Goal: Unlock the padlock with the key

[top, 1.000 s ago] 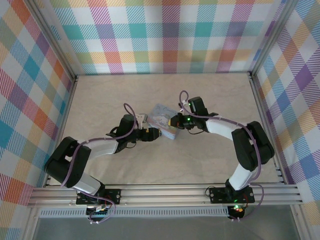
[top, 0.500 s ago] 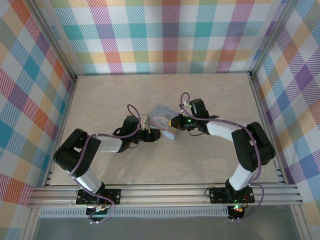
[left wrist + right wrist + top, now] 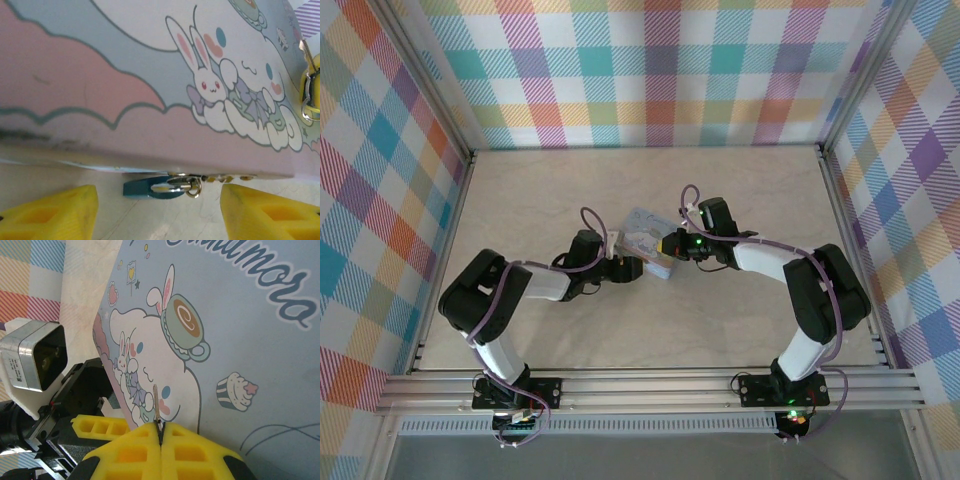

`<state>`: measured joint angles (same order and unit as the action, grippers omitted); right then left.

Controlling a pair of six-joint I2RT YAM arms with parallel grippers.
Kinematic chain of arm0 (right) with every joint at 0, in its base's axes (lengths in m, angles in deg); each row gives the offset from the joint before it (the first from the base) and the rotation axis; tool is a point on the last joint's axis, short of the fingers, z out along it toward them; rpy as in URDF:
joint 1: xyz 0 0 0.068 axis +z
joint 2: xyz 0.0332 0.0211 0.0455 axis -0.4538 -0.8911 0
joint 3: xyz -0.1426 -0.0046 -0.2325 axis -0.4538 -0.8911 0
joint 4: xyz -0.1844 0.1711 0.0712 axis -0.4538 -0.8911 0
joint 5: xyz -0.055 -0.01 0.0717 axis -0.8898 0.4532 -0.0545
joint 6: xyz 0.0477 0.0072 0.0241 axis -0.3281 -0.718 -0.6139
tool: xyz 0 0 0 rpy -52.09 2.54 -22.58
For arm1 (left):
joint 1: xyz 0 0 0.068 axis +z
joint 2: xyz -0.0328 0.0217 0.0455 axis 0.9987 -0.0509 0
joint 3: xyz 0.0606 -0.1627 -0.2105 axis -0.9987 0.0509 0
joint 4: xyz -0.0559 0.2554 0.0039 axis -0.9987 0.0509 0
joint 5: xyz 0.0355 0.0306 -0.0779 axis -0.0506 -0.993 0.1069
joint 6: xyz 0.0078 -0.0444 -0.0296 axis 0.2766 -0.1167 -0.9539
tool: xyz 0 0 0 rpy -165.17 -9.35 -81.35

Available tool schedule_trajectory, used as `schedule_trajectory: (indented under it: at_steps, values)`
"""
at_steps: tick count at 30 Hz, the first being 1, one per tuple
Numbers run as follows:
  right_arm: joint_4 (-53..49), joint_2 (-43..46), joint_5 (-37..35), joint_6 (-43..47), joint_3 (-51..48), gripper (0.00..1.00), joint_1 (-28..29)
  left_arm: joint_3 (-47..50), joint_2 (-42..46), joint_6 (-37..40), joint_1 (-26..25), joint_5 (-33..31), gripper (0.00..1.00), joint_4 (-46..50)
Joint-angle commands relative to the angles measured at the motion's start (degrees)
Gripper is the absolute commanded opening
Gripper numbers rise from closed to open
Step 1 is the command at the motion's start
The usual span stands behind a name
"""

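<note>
Left wrist: padlock (image 3: 160,187) lies along the tin's (image 3: 100,75) edge, just ahead of the spread left tool (image 3: 159,210).
Right tool (image 3: 161,432): pinching key (image 3: 156,402), blade out over the tin (padlock past its opposite edge).
Nearer: left arm.

Lab-style robot test cell: aluminium frame (image 3: 650,385), plaid-printed walls (image 3: 660,70), pale marbled tabletop (image 3: 720,330).

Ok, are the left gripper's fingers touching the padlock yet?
Apart. Left wrist view shows bare table between the padlock and both left gripper fingers.
</note>
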<state>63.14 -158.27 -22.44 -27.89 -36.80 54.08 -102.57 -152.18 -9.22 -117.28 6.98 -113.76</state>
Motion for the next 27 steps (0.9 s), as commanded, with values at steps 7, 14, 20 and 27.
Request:
schedule_trajectory:
  at_steps: [7, 14, 20, 27]
  values:
    - [-6.1, -0.7, -1.9, 1.5, -2.6, 0.02, 0.3, -2.6, -3.9, 1.4, -2.0, 2.1, 0.58, -2.3]
    - [-5.9, -0.7, -1.9, 1.5, -2.5, 0.03, 0.2, -2.7, -5.1, 0.8, -3.6, 2.6, 0.51, -2.7]
    - [-5.6, -0.8, -1.9, 1.3, -2.8, 0.03, 0.3, -3.2, -5.4, 0.1, -4.3, 2.6, 0.45, -2.9]
    - [-5.3, -0.7, -1.8, 1.1, -2.9, 0.03, 0.3, -3.8, -6.2, -0.3, -4.7, 2.4, 0.41, -3.0]
